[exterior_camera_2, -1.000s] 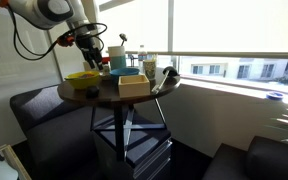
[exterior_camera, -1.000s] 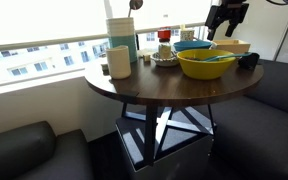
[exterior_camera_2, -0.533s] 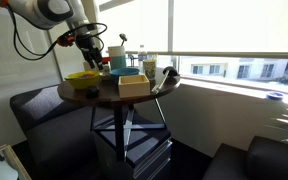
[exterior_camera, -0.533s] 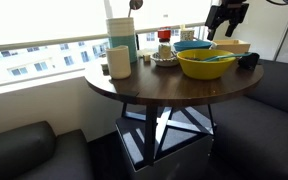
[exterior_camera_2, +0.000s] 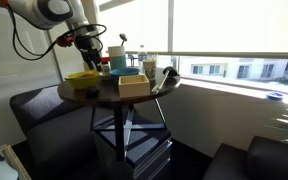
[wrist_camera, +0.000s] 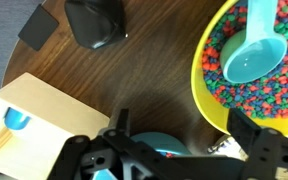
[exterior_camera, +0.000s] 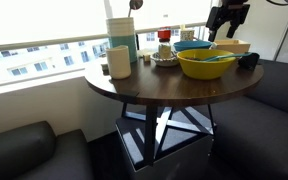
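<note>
The pincer (wrist_camera: 179, 152) hangs wide open and empty over the blue bowl (exterior_camera: 190, 45), which sits back from the surface's edge between the wooden box (wrist_camera: 44, 125) and the yellow bowl (wrist_camera: 246, 70). It looks like a hover. Any descent must clear both neighbours.

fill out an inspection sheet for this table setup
surface: round dark wooden table, items crowded on its far half
job's things: yellow bowl of coloured pieces with a teal scoop in it; blue bowl beside it, under the gripper
clutter: wooden box, black object, teal-and-white pitcher, cream mug
grippers: gripper open, holding nothing, above the bowls
cables: black cable looping beside the arm
surroundings: window behind the table; dark sofa beside it
</note>
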